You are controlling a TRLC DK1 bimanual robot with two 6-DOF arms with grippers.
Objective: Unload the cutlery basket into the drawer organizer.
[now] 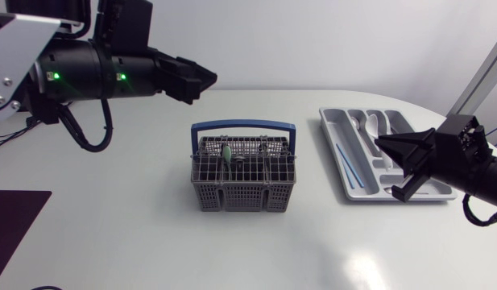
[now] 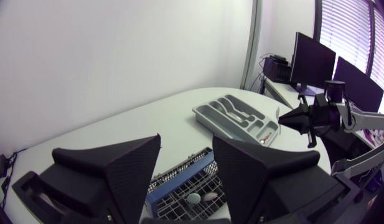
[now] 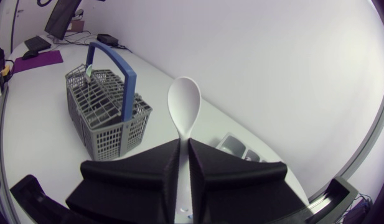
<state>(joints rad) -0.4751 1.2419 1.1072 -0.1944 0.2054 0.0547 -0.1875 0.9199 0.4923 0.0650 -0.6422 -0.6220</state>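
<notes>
Right gripper (image 3: 184,144): clamped tight on the white spoon (image 3: 184,102), bowl sticking out ahead, over the drawer organizer (image 1: 403,121).
Cutlery basket (image 1: 244,197): mid-table, blue handle upright, green-handled piece inside.
Left gripper (image 2: 185,146): fingers spread wide, nothing held, raised near the basket's far side.

This looks like a robotics lab or test bench, though the views show too little to be sure. A plain white table (image 1: 135,234) has a robot arm coming in from each side, the left arm (image 1: 87,68) and the right arm (image 1: 474,165). A cutlery basket (image 1: 244,196) and a drawer organizer (image 1: 333,141) stand loose on the table top.
</notes>
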